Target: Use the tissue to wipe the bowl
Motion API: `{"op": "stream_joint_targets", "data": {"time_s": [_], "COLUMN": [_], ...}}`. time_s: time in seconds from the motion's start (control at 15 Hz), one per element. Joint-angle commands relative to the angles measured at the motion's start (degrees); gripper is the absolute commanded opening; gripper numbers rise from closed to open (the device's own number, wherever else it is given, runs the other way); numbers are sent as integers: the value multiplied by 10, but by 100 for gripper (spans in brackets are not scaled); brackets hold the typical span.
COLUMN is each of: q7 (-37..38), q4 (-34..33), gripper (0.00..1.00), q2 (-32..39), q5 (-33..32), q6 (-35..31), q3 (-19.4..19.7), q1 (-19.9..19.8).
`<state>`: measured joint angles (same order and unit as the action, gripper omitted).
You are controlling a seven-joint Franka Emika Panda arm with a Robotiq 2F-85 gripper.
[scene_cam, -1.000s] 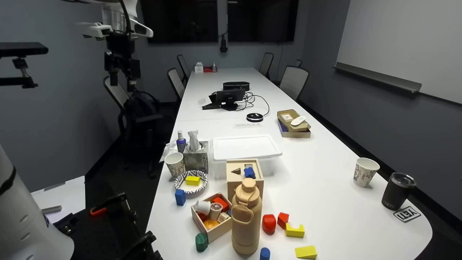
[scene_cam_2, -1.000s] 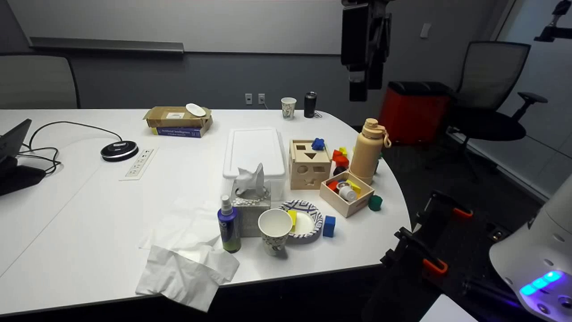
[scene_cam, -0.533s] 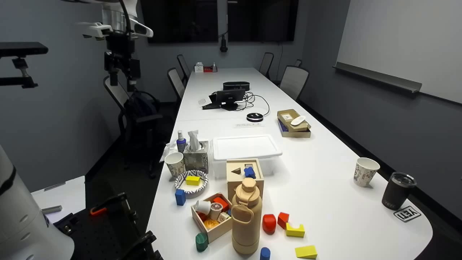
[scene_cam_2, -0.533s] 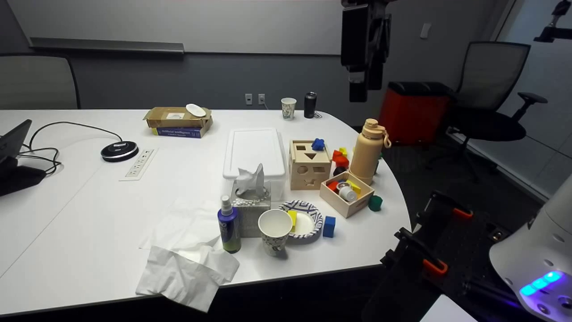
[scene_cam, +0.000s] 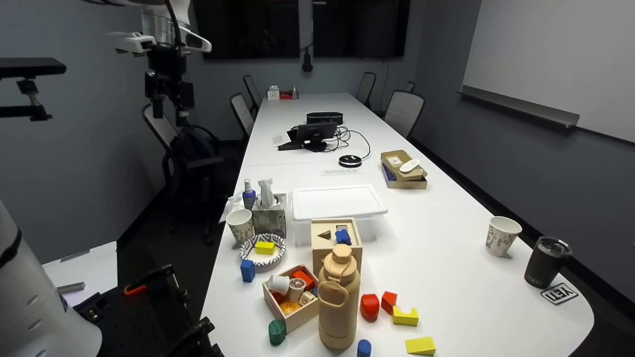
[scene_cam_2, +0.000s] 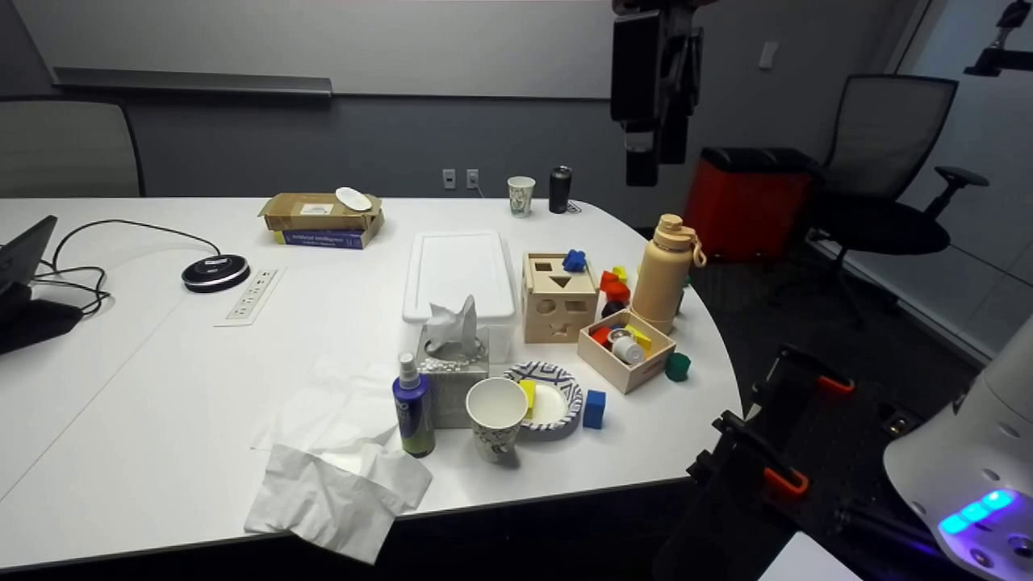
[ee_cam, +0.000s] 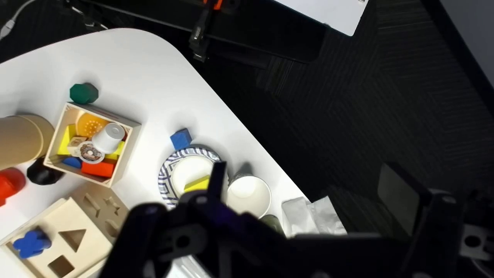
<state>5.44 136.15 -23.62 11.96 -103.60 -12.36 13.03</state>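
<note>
I see the claw (scene_cam: 169, 114) high up, gaping wide; a white tissue (scene_cam_2: 327, 500) droops over the table's (scene_cam_2: 161, 444) long edge.

tissue (scene_cam_2: 323, 496) — white, creased, partly overhanging table (scene_cam_2: 177, 436) | bowl (scene_cam_2: 551, 403) — upright on table, blue-patterned rim

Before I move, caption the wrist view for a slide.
Open fingers; below, a table with tissue, cup, and a bowl holding a yellow block.
</note>
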Motion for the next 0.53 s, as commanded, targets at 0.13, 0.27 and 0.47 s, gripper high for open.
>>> {"op": "stream_joint_targets", "data": {"time_s": [0.13, 0.27, 0.47], "q7": [85, 119, 175], "q4": [-79, -115, -186], "gripper": [100, 100, 100], "q2": [155, 228, 336], "q5": [-37, -53, -88], "q6": [-109, -167, -229], "q3": [-39, -47, -54], "q1": [-10, -5, 16]}}
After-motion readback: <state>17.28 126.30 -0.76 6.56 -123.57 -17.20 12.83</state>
